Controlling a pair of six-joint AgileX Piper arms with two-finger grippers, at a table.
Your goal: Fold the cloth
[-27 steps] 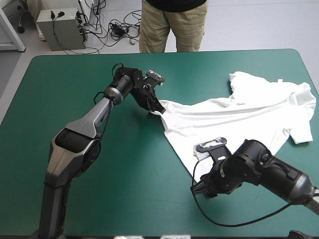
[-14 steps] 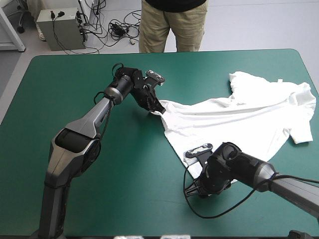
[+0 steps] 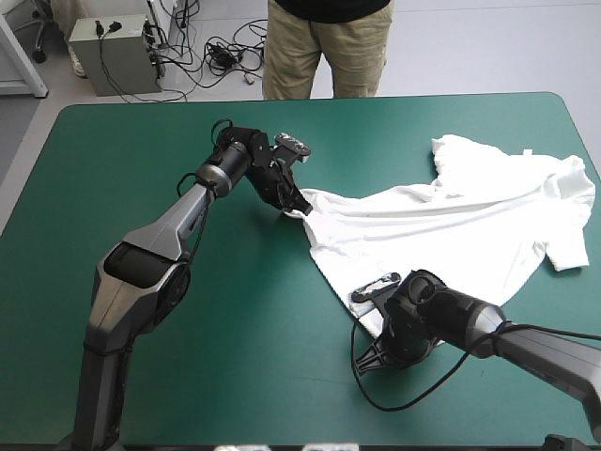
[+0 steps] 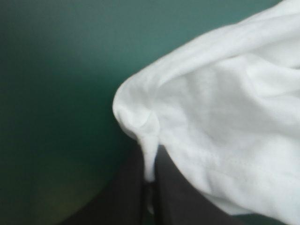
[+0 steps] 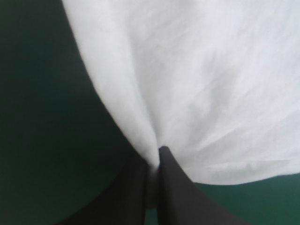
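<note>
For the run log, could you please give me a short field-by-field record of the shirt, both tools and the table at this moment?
T-shirt: white, short-sleeved, spread loosely and wrinkled, no neat fold visible
position: on the right half of the table, which has a teal-green cover
left tool: shut on the T-shirt, pinching its corner nearest the table's middle
right tool: shut on the T-shirt, pinching its near corner
tools relative to each other: apart, at two ends of the same edge
</note>
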